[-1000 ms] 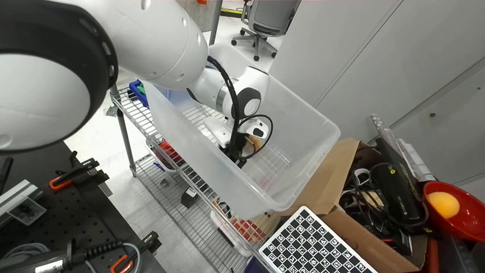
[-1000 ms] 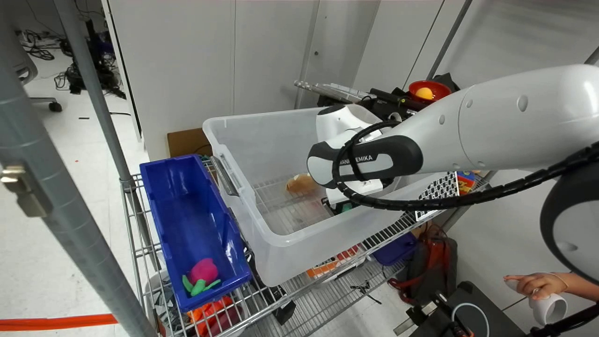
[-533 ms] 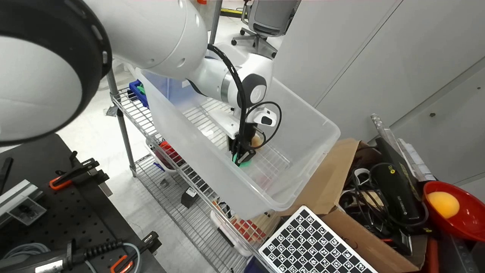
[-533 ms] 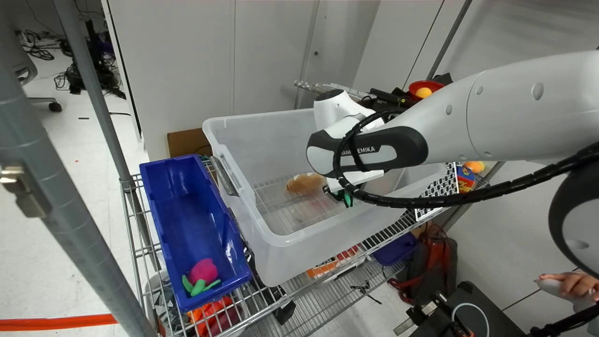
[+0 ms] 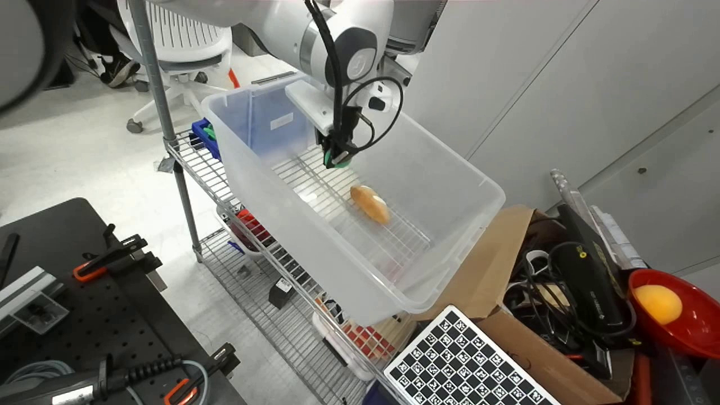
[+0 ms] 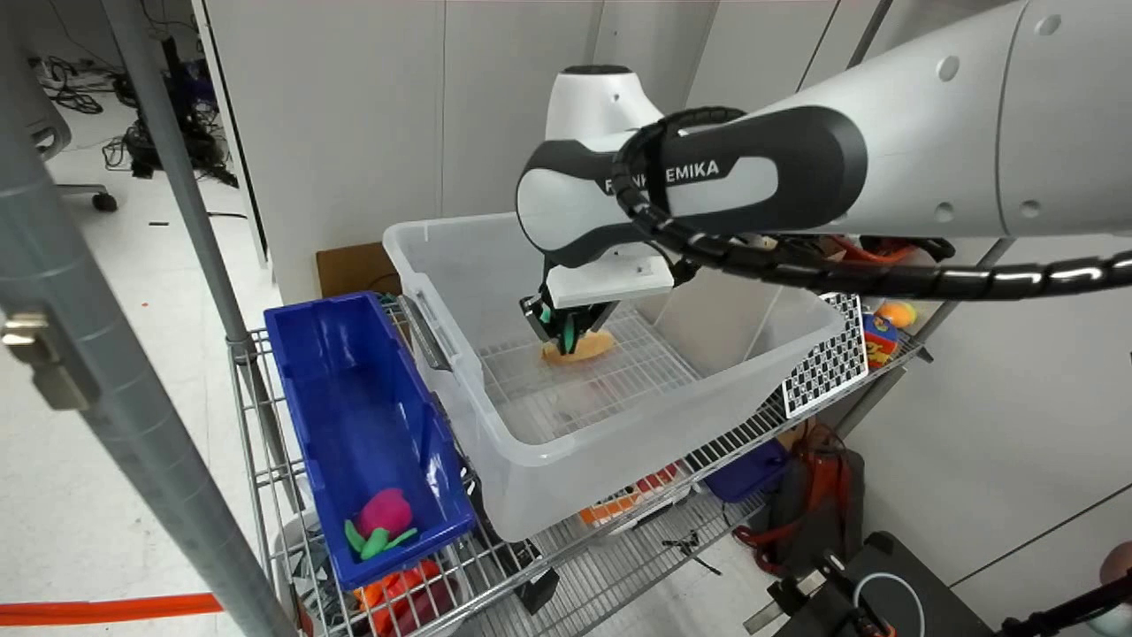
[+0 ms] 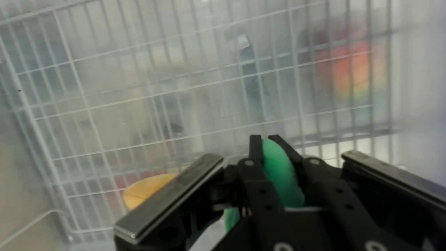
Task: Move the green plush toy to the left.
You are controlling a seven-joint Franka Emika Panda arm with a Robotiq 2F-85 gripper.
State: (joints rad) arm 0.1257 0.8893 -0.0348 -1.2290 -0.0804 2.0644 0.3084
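Hand (image 7: 266, 139) pinched narrow on green plush toy (image 7: 281, 174), toy aloft over floor of translucent bin (image 6: 541, 495); bread roll (image 5: 370, 204) below hand, off to one side. Step likely carry; next probably calls for leftward travel, gentle lowering, release.

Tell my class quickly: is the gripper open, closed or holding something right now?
Gripper: closed, holding the green plush toy between its fingers.
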